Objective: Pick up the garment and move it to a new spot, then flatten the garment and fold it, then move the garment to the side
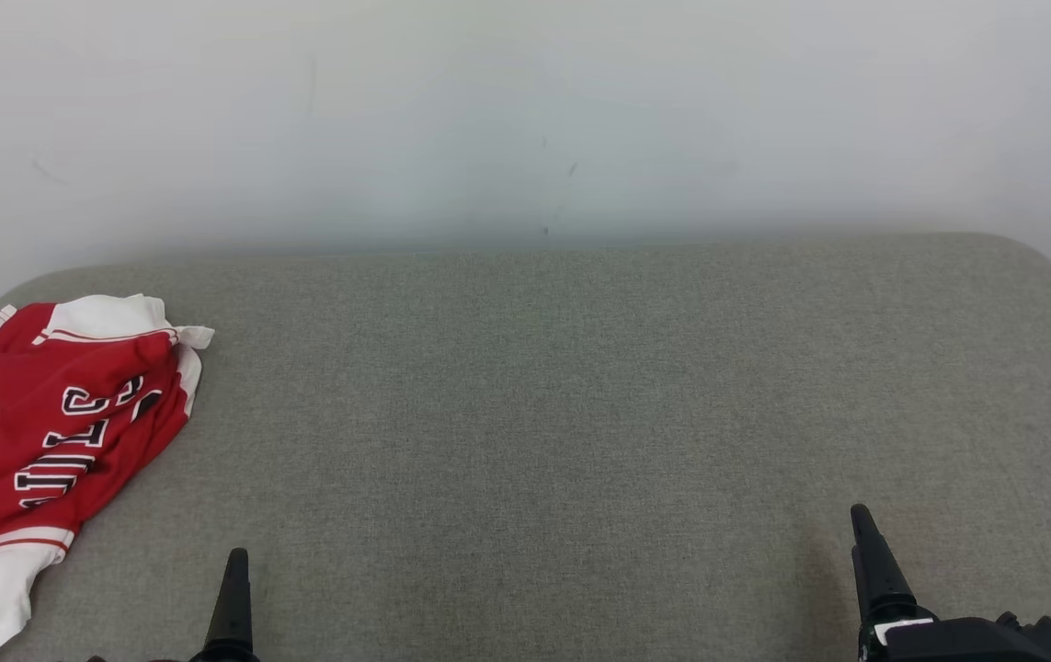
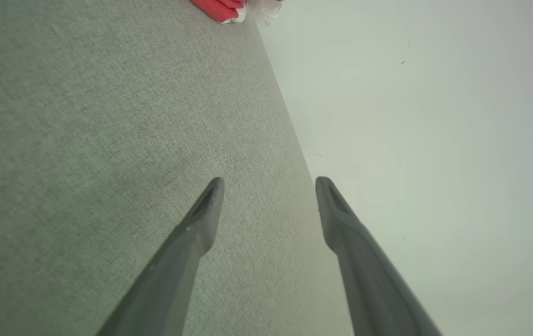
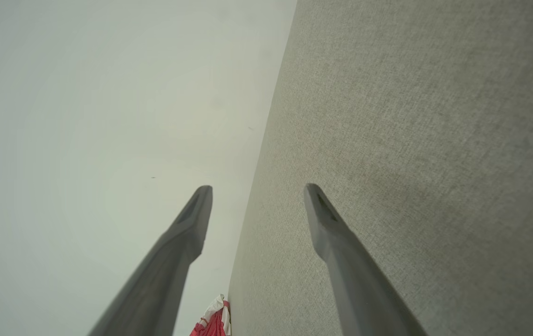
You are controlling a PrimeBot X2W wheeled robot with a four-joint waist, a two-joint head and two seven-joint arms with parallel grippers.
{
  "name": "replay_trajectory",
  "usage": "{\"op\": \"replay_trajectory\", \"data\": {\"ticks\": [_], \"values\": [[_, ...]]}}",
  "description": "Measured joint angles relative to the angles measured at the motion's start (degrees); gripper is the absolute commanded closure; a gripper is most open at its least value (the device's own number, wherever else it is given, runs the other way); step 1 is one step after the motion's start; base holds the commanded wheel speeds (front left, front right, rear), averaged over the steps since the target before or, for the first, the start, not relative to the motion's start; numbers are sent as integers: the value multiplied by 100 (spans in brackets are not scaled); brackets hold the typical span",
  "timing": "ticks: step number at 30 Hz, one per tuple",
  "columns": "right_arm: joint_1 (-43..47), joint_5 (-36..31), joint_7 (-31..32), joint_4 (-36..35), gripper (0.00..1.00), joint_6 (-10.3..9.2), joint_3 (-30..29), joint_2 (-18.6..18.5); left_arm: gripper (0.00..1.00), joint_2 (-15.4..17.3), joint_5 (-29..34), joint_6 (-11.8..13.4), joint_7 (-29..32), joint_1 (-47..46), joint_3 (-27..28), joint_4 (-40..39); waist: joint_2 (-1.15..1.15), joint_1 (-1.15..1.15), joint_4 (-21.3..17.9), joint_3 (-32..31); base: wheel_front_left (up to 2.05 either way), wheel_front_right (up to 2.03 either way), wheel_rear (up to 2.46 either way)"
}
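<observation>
One garment [image 1: 56, 432], red with white trim and black-outlined white lettering, lay rumpled at the left end of the grey woven surface [image 1: 580, 414] in your head view. Its body ran off the picture's left edge, and its upper white corner lay near the back rim by the pale wall [image 1: 525, 110]. It lay free of both pincers. Your left pincer [image 2: 270, 186] stood spread, its two dark fingers well apart with bare fabric between them, pointing along the surface toward its back edge. In that wrist view a scrap of the garment [image 2: 222, 9] showed at the top, well apart from the tips. In the head view one of its fingers [image 1: 233, 598] rose from the lower edge, near the garment's white hem but not touching it. Your right pincer [image 3: 258, 193] was likewise spread and pinched nothing. One of its fingers [image 1: 870, 561] showed at the lower right, well apart from the garment, whose red and white fold [image 3: 212, 322] peeked in at the bottom of the right wrist view.
</observation>
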Motion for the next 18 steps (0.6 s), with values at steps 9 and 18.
{"op": "replay_trajectory", "data": {"ticks": [9, 18], "values": [[50, -970, -194, -20, 0, 0, 48, 0, 0, 2, 1039, 171, -200, 29, -174, -31, 0, 0, 37, -54, 0, 0, 0], [123, -2187, -356, -25, 0, 0, 93, 0, 0, 8, 2168, 336, -371, 31, -299, -99, 0, 0, 59, -89, 0, 0, 0]]}}
